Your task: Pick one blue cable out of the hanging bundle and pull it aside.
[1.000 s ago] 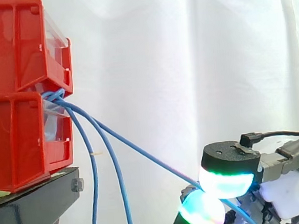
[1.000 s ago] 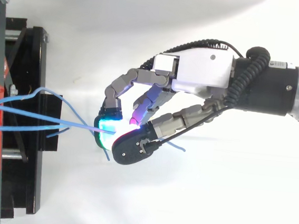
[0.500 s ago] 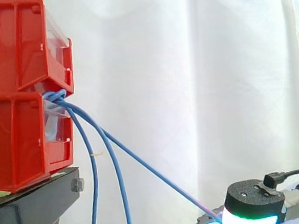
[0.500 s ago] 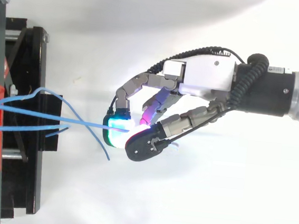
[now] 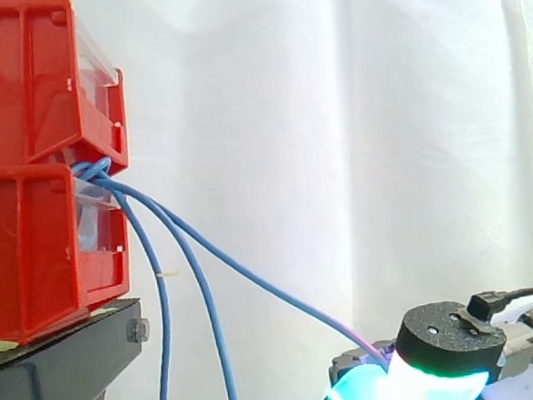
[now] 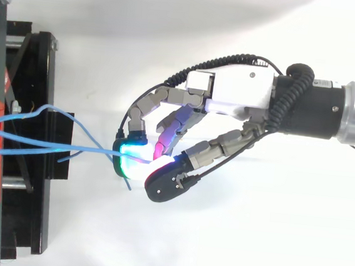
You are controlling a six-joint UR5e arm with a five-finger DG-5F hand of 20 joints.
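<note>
Several blue cables come out from between the stacked red bins (image 5: 35,161). Two of them (image 5: 162,326) hang down beside the black stand. One blue cable (image 5: 244,275) is drawn out to the right and downward, ending between the glowing pads of my hand (image 6: 231,97). In the top view the same cable (image 6: 81,149) runs from the bins to the pinch of my thumb and a curled finger. In the side view the hand (image 5: 442,352) sits low at the bottom right, shut on this cable.
The black stand (image 5: 58,361) carries the bins at the left, with a bolt on its side. A white curtain (image 5: 334,113) hangs behind. The arm (image 6: 330,110) enters from the right in the top view.
The hand, still pinching the cable, dropped and went right, then came back a little towards the bins; the pulled cable now sags slightly more.
</note>
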